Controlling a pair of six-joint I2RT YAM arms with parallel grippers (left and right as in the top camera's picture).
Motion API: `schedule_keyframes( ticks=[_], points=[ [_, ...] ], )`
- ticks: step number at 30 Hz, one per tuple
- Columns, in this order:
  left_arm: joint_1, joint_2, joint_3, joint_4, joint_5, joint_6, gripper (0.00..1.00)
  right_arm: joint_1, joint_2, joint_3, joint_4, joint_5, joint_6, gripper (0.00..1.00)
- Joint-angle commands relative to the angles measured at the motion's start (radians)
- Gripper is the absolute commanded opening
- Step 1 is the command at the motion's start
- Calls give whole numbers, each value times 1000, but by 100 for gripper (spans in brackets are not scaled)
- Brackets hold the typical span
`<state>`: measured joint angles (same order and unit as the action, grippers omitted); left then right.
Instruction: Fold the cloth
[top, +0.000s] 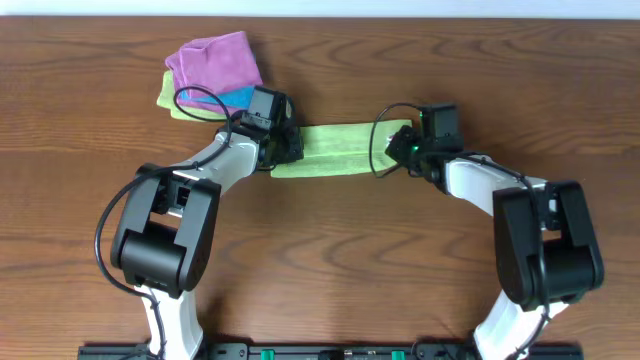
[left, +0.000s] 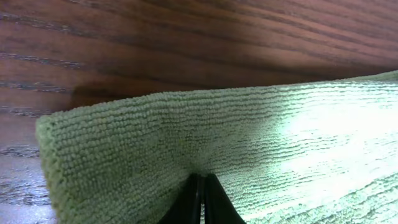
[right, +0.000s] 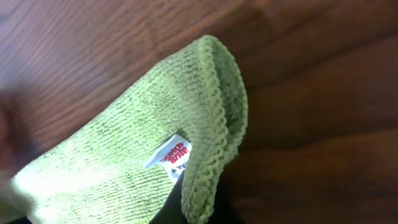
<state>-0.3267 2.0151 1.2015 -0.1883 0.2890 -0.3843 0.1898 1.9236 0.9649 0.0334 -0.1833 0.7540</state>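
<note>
A dark brown desk (top: 330, 260) with long wood grain spreads out on every side of the left claw (top: 288, 148) and right claw (top: 398, 148). Far beyond them a pale strip (top: 420, 8) edges the desk; well behind them runs a black rail (top: 300, 352). The light is soft and even
</note>
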Motion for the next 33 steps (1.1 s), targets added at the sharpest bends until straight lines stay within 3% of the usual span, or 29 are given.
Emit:
schedule_keyframes(
  ticks=[1, 13, 33],
  points=[
    [1, 27, -7, -32, -27, 26, 6, 8, 28, -21, 10, 45, -90, 1],
    [19, 27, 3, -43, 1, 25, 6, 42, -167, -21, -36, 45, -280, 1],
    [19, 27, 34, -50, 0, 25, 6, 200, -213, 94, -51, 45, -305, 1]
  ],
)
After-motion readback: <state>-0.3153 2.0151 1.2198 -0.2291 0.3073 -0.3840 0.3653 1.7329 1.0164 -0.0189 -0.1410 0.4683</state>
